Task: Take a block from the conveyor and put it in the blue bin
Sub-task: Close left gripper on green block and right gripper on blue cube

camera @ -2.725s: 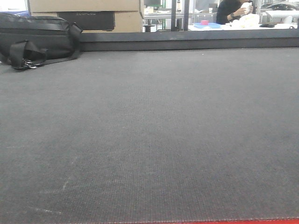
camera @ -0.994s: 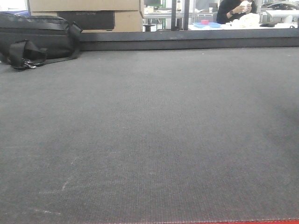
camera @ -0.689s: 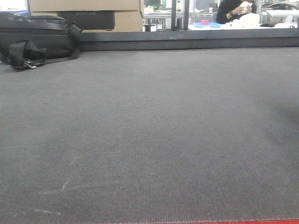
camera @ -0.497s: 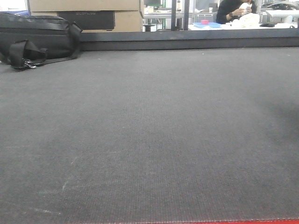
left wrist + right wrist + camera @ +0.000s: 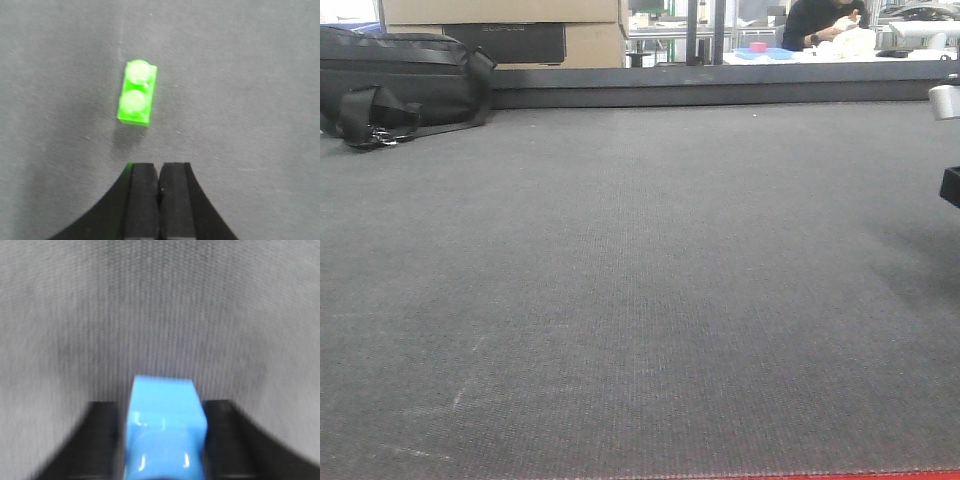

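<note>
The blue block [image 5: 164, 432] is sitting clamped in the right gripper [image 5: 164, 412], pinched between its two black fingers over the bench [image 5: 160, 300], which is showing up as dark grey woven belt. That view is coming out blurry, so I'm not able to say whether the block is touching the surface. The other one, a bright green block [image 5: 137, 93] with two studs on top, is lying flat on the bench, studs up, its long side pointing away from the left gripper [image 5: 159, 172] and leaning a touch to the right. That left gripper is sitting just short of it, not touching, with its fingers pressed together and nothing between them. Going by the wrist views alone, I can't tell which edge or corner of the bench either block is near. In the front view a silver piece [image 5: 945, 100] and a black piece [image 5: 951, 186] are poking in over the right edge, too cropped to tell what they are. A black bag [image 5: 400, 80] with straps is resting at the far left corner, cardboard boxes [image 5: 500, 12] are standing behind it, a thin red strip [image 5: 820, 476] is running along the near edge, and a person [image 5: 812, 22] in a dark top is showing way beyond the far edge, toward the right.
</note>
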You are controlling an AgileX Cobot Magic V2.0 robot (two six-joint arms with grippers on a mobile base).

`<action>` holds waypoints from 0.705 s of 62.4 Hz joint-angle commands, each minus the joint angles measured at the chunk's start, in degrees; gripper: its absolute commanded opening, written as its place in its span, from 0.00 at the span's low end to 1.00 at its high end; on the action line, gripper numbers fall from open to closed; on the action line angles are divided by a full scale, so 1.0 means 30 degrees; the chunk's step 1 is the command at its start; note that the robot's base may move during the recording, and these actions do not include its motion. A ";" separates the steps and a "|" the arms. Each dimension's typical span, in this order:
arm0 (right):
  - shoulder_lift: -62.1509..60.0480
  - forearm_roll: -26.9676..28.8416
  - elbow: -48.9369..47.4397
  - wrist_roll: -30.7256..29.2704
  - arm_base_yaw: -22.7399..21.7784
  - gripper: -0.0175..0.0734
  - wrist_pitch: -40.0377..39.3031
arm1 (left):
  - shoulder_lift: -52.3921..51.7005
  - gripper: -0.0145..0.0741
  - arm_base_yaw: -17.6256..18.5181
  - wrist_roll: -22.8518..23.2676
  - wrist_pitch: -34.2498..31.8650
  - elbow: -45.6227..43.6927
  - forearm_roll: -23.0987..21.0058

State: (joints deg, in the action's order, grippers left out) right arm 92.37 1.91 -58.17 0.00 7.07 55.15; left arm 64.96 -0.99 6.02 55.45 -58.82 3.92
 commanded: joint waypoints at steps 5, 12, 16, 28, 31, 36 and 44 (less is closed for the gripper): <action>-0.0121 -0.0173 -0.0060 -0.0107 -0.0004 0.10 0.0141 | -0.0008 0.04 -0.0004 0.1111 0.0304 -0.0131 -0.0456; -0.0428 -0.0173 -0.0370 0.0000 -0.0004 0.02 0.0844 | 0.0336 0.04 -0.0004 0.1109 0.0619 -0.0131 -0.0340; -0.0777 -0.0173 -0.0686 0.0000 -0.0004 0.02 0.1174 | 0.0982 0.04 -0.0004 0.0828 0.2007 -0.0446 -0.0340; -0.2168 0.0035 -0.1683 0.0000 -0.0004 0.01 0.1645 | 0.3332 0.04 -0.0004 -0.1040 0.3615 -0.1712 -0.0099; -0.2460 0.0176 -0.1827 0.0000 -0.0004 0.01 0.1566 | 0.3764 0.04 -0.0004 -0.1173 0.3540 -0.2064 0.0170; -0.3146 0.0752 -0.1982 0.0000 -0.0004 0.01 0.1524 | 0.4819 0.04 -0.0004 -0.1768 0.3632 -0.2923 0.0722; -0.3516 0.0975 -0.1982 0.0000 -0.0004 0.01 0.1558 | 0.5536 0.04 -0.0004 -0.2943 0.3406 -0.3722 0.0795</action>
State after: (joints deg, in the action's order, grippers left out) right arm 82.93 4.42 -63.59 0.00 7.07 59.65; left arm 80.59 -0.99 -0.56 66.22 -68.21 6.00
